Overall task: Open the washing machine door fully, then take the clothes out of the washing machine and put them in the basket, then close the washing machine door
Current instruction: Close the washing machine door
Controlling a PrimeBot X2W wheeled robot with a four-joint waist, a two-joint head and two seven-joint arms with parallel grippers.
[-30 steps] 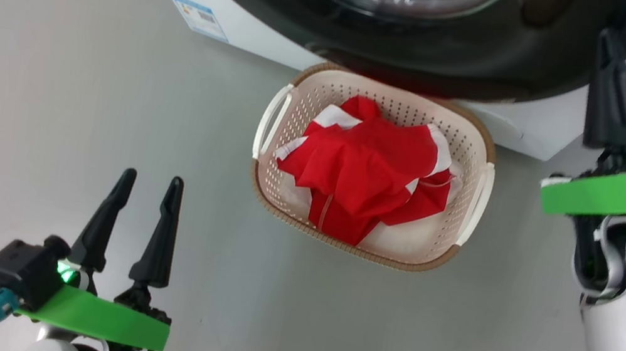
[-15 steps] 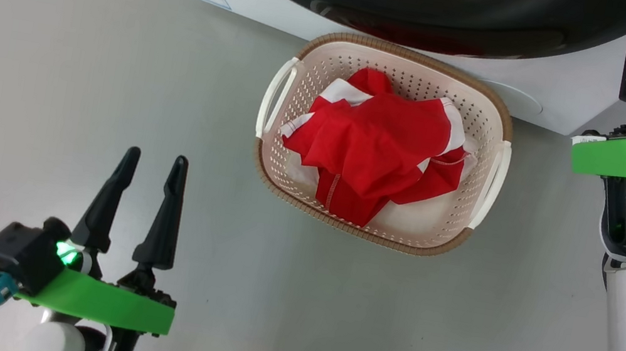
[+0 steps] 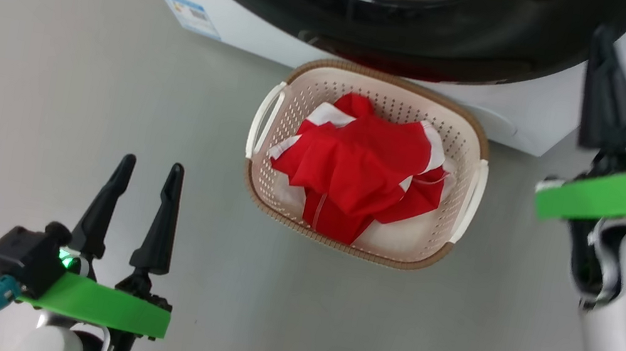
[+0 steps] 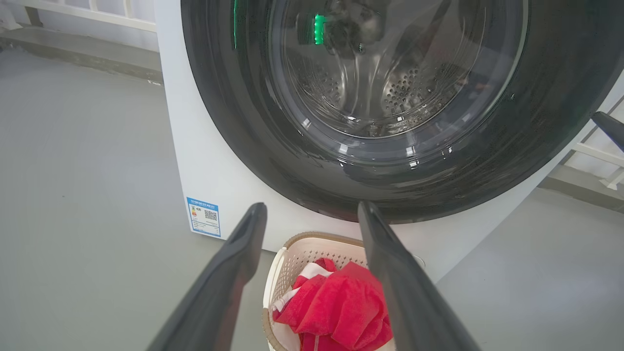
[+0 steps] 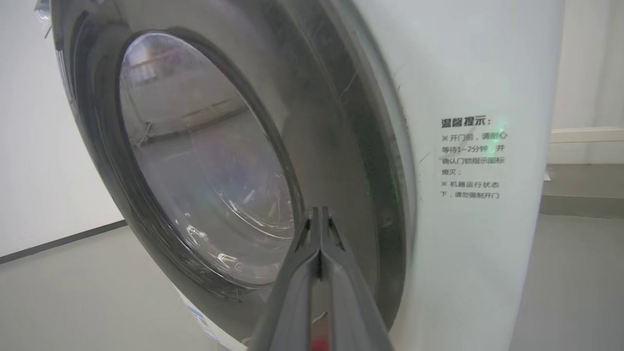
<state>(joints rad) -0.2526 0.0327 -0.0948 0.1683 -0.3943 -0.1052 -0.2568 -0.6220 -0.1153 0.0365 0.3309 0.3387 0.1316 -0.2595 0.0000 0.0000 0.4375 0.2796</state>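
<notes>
Clothes (image 3: 359, 170) are lying in the basket (image 3: 382, 73), just under the door (image 3: 437, 40) of the washer (image 3: 236, 29).
Left gripper (image 3: 153, 166) is hanging spread over open floor (image 3: 16, 88); right gripper (image 3: 603, 43), fingers pressed together, is pointing beside the door's rim.

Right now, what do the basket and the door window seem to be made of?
The basket looks like matte cream plastic: rows of moulded holes. The door window seems clear glass, perhaps plastic: glossy highlights, drum visible behind.
</notes>
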